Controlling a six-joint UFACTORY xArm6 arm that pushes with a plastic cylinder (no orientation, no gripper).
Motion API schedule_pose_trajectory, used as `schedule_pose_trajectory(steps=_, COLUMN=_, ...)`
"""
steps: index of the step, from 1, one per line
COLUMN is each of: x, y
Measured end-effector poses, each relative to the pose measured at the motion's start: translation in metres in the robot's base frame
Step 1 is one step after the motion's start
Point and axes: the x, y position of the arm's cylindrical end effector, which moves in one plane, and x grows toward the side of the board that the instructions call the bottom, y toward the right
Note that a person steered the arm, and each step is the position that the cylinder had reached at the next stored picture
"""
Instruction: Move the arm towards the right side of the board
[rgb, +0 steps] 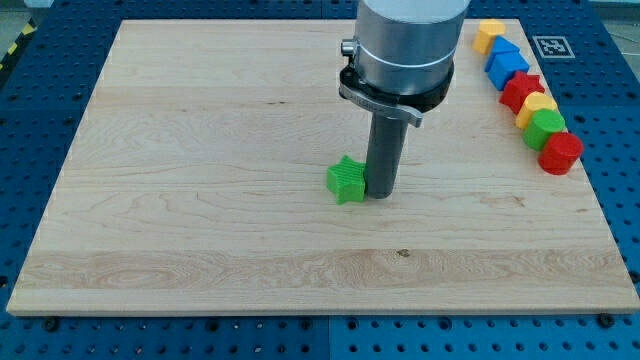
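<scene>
My tip (380, 193) rests on the wooden board (200, 150) near its middle. A green star block (346, 180) lies right against the tip on its left side. The rod rises into the grey arm body (405, 45) at the view's top. At the board's right edge a row of blocks runs from top to bottom: a yellow block (489, 35), a blue block (506, 61), a red star block (521, 91), a yellow block (539, 108), a green block (547, 126) and a red cylinder (561, 153).
The board sits on a blue perforated table (610, 120). A black and white marker tag (551, 46) lies at the board's top right corner, next to the row of blocks.
</scene>
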Motion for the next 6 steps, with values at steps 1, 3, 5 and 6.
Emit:
schedule_pose_trajectory(steps=1, x=0.0, y=-0.003)
schedule_pose_trajectory(steps=3, x=0.0, y=0.002)
schedule_pose_trajectory(steps=5, x=-0.001, y=0.063)
schedule_pose_trajectory(steps=6, x=0.0, y=0.102)
